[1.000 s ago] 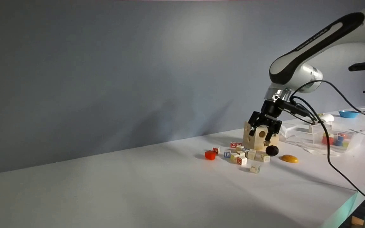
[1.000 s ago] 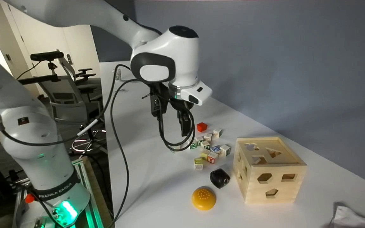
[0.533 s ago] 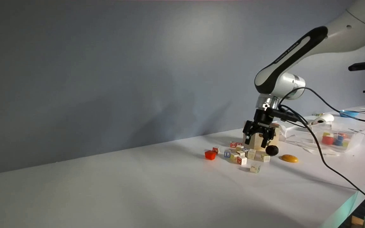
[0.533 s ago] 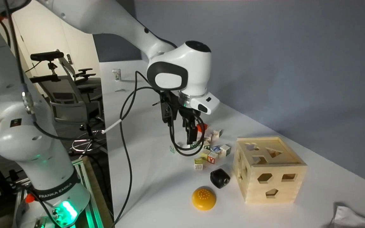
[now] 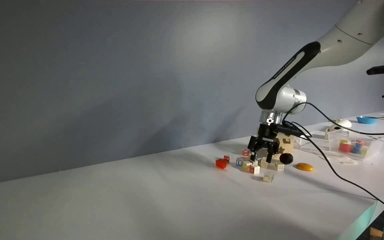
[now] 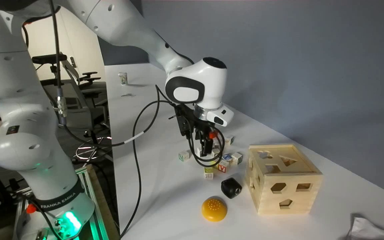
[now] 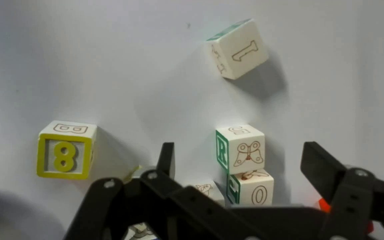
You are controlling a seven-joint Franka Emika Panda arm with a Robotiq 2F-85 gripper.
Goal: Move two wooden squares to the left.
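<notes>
The wooden squares are small pale letter blocks in a loose cluster on the table. In the wrist view a block with a green R and butterfly (image 7: 248,153) stands between my spread fingers, touching a block marked 0 (image 7: 260,191). A block marked 1 (image 7: 245,53) lies apart; it also shows in both exterior views (image 5: 268,177) (image 6: 184,155). A yellow-framed 8 block (image 7: 64,156) lies left in the wrist view. My gripper (image 7: 240,158) is open and empty, low over the cluster in both exterior views (image 5: 260,160) (image 6: 206,151). It hides several blocks.
A red block (image 5: 221,163) lies beside the cluster. A black piece (image 6: 231,187), an orange-yellow rounded piece (image 6: 214,209) and a wooden shape-sorter box (image 6: 283,180) stand nearby. A clear bin (image 5: 357,145) is farther along the table. Cables (image 6: 138,173) hang from the arm.
The arm has reached outward and down, so the gripper has come from beside the box to low over the cluster. The blocks have not visibly moved.
</notes>
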